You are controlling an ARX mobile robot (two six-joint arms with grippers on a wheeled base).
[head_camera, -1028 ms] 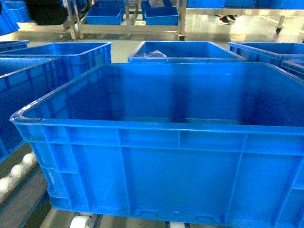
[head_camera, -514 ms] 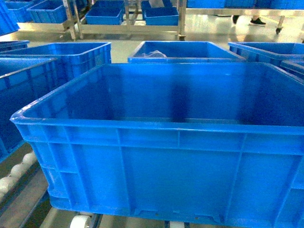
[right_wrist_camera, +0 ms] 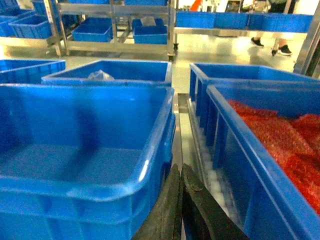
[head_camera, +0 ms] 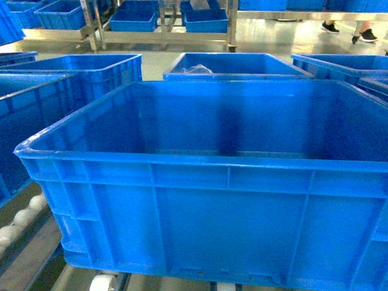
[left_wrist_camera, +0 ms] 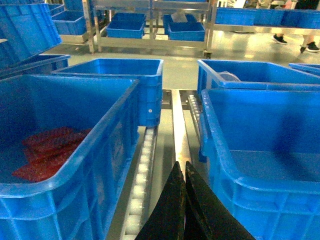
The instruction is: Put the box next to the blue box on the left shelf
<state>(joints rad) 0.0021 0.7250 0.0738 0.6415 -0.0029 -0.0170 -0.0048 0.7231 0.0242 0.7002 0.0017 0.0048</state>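
Observation:
The box (head_camera: 212, 200), a large empty blue crate, fills the middle of the head view and rests on the left shelf's white rollers (head_camera: 18, 224). To its left, across a narrow gap, stands the blue box (head_camera: 30, 115), which holds red material (left_wrist_camera: 50, 150). My left gripper (left_wrist_camera: 180, 165) is shut and empty, pointing along the roller rail (left_wrist_camera: 142, 175) in the gap between the blue box and the box (left_wrist_camera: 265, 165). My right gripper (right_wrist_camera: 181, 169) is shut and empty beside the box's right wall (right_wrist_camera: 160, 145). Neither gripper shows in the head view.
A crate of red material (right_wrist_camera: 270, 150) stands close on the right. Further blue crates (head_camera: 91, 66) (head_camera: 236, 65) (head_camera: 339, 63) line the rollers behind. Metal racks with small bins (head_camera: 163, 24) stand across the aisle, where people's feet (head_camera: 345, 27) show.
People in the background aisle have walked to the right. The box has stayed where it was.

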